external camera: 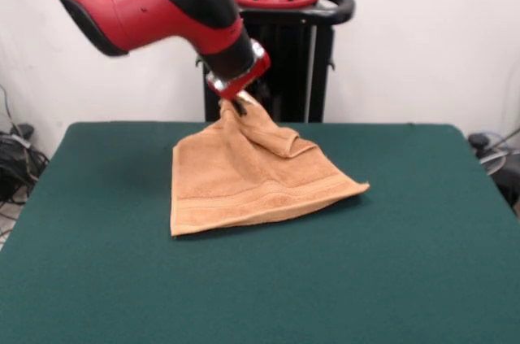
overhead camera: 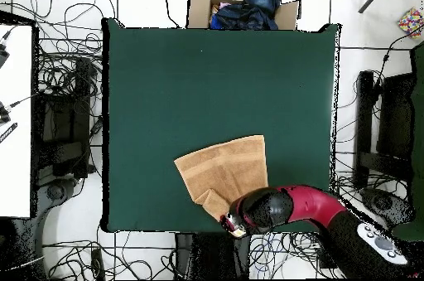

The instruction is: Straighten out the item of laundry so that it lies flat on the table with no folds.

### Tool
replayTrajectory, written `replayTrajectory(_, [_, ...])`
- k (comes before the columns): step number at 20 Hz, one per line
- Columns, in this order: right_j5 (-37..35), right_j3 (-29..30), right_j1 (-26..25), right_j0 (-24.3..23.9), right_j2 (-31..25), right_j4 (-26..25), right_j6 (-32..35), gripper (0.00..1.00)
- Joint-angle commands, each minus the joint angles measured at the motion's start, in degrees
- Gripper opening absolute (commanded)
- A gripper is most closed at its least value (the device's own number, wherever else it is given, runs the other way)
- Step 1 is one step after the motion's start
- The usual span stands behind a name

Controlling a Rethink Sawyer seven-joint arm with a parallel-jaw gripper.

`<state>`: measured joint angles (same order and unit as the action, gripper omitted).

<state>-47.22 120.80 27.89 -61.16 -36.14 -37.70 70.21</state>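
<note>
Towel corner pinched and lifted by hand, rest on table

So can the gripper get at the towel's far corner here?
Yes, it seems so: the gripper is already at the towel, apparently pinching its raised far corner above the table. Nothing stands in the way.

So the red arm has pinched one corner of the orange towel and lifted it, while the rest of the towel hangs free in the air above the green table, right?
Not quite. The gripper does hold one corner of the towel raised, but the rest is not in the air: the front view shows its striped near edge and both lower corners resting on the green table, with a fold below the raised corner.
</note>
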Motion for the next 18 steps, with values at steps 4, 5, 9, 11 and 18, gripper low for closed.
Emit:
replayTrajectory(4, [4.7,-1.5,14.9,5.8,-1.5,10.2,12.8,1.00])
replayTrajectory(5, [9.0,-2.3,14.0,6.8,0.2,9.3,15.0,1.00])
replayTrajectory(9, [29.0,-6.7,9.2,14.4,12.1,3.1,26.2,1.00])
replayTrajectory(11, [37.6,-9.6,5.3,18.3,18.2,2.1,28.9,1.00])
replayTrajectory(18, [56.4,-14.5,-4.3,22.9,30.4,8.1,26.0,1.00])
